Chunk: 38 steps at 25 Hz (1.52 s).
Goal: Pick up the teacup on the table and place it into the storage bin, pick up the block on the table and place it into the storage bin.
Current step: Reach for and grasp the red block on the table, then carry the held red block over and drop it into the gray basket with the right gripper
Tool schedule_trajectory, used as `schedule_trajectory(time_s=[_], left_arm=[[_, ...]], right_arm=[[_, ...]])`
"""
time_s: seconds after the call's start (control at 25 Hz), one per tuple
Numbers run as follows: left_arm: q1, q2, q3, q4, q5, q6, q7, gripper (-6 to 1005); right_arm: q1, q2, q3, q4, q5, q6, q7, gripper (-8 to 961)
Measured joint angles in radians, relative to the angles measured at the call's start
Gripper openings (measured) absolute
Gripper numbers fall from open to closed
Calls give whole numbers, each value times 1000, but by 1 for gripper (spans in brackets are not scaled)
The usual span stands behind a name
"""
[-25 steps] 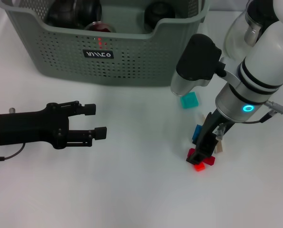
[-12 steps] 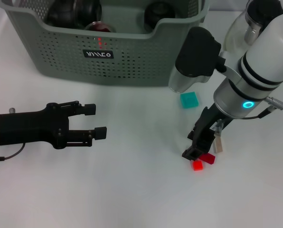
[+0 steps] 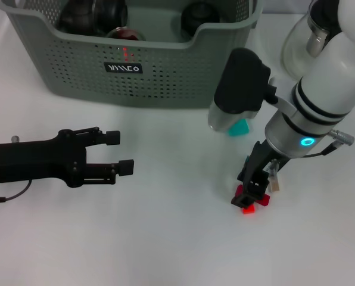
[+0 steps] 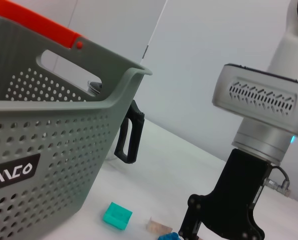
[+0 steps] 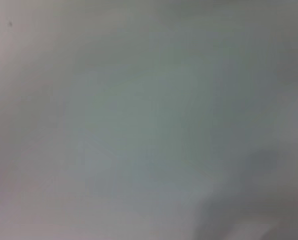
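Note:
Red blocks [image 3: 247, 208] lie on the white table at the right, and my right gripper [image 3: 249, 194] points down right on top of them, touching or nearly touching. A teal block [image 3: 242, 127] lies farther back, partly hidden by the right arm; it also shows in the left wrist view as the teal block [image 4: 117, 215]. The grey-green storage bin [image 3: 165, 74] stands at the back, with dark round things inside. No teacup shows on the table. My left gripper [image 3: 122, 152] rests open and empty at the left. The right wrist view shows only a grey blur.
A glass teapot [image 3: 305, 36] stands at the back right beside the bin, and its black handle [image 4: 129, 132] shows in the left wrist view. A small beige block [image 3: 275, 184] lies just right of the right gripper. A blue piece [image 4: 168, 236] sits by the gripper's base.
The right gripper stayed down at the red blocks, shifting only slightly sideways. The right arm now covers part of the teal block. The left arm has not moved.

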Motion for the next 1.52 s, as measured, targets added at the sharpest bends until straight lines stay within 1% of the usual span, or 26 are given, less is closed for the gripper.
schedule_trajectory(time_s=[0.16,0.76,1.0,1.2,1.32,1.4,1.52], left_arm=[[0,0,0,0,1,0,0,861],[0,0,3,-4,2,0,0,861],[-1,0,3,-9,3,0,0,861],[-2,0,3,-9,3,0,0,861],[-2,0,3,-9,4,0,0,861],[-1,0,2,-9,4,1,0,861],[0,0,-2,-9,4,3,0,861]], right_arm=[[-7,-1,-27,-9,0,14,0,549],[-12,-2,-27,-9,-2,18,0,549],[-14,-2,-23,-16,-2,12,0,421],[-18,-3,-20,-24,-1,9,0,207],[-25,-4,-2,-40,6,5,-1,206],[-46,-5,45,-86,11,-9,-8,204],[-92,-6,171,-184,31,-86,-55,205]])
